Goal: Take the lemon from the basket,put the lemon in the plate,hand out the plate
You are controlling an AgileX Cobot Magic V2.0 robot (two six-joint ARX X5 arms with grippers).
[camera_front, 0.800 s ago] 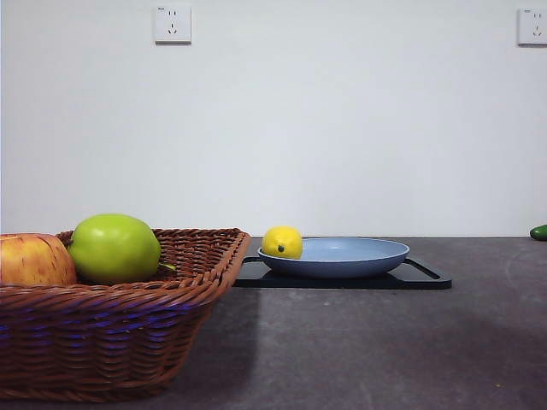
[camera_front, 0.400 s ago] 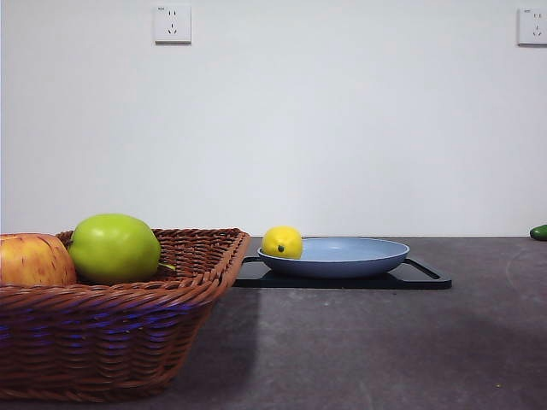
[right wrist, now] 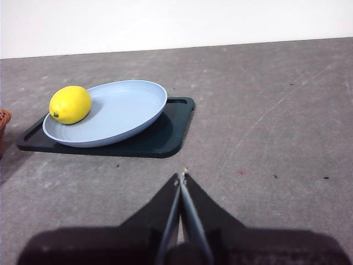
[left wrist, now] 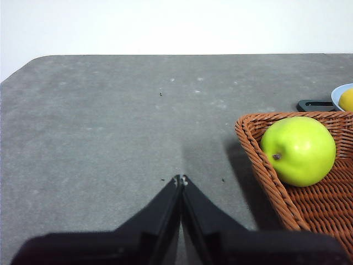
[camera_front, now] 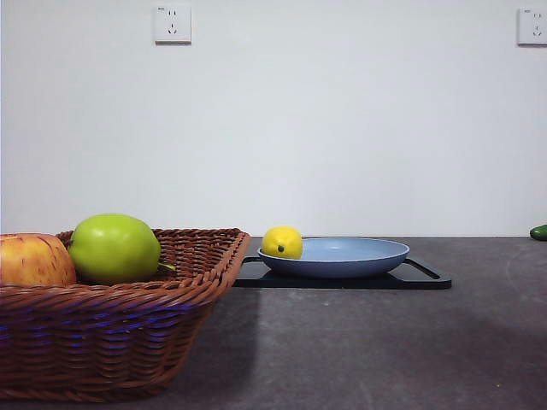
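While the lemon lies in the plate, red-yellow apple cut off, both grippers' fingers pressed together, empty.

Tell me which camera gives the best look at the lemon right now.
The right wrist view: the lemon lies whole and unblocked in the plate, near one rim. The front view shows it small and far off; the left wrist view catches only a sliver at the frame edge.

No legible text; tiny marking on wall socket too small to read.
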